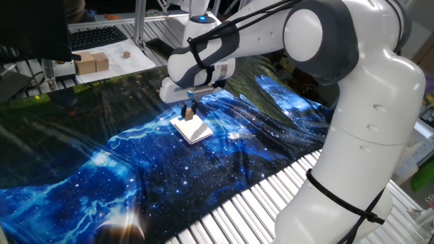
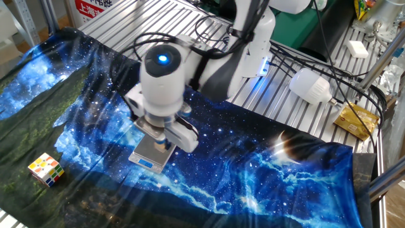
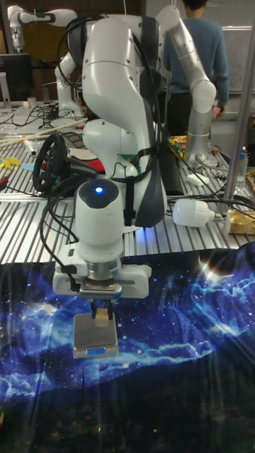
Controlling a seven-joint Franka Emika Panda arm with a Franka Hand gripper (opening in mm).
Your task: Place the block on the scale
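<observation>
The block (image 3: 103,317) is a tiny tan cube held between the fingers of my gripper (image 3: 102,313), at or just over the top of the scale (image 3: 95,340). In one fixed view the block (image 1: 187,116) hangs under the gripper (image 1: 189,114) over the far part of the white scale (image 1: 195,131). The gripper is shut on the block. In the other fixed view the block is visible between the fingers, and only the near part of the scale (image 2: 147,154) shows.
A blue space-print cloth (image 1: 135,176) covers the table. A multicoloured puzzle cube (image 2: 45,169) lies at its left edge. Larger pale wooden blocks (image 1: 91,63) sit on paper at the back. A white bulb-shaped object (image 2: 310,87) and a yellow box (image 2: 354,120) lie on the metal slats.
</observation>
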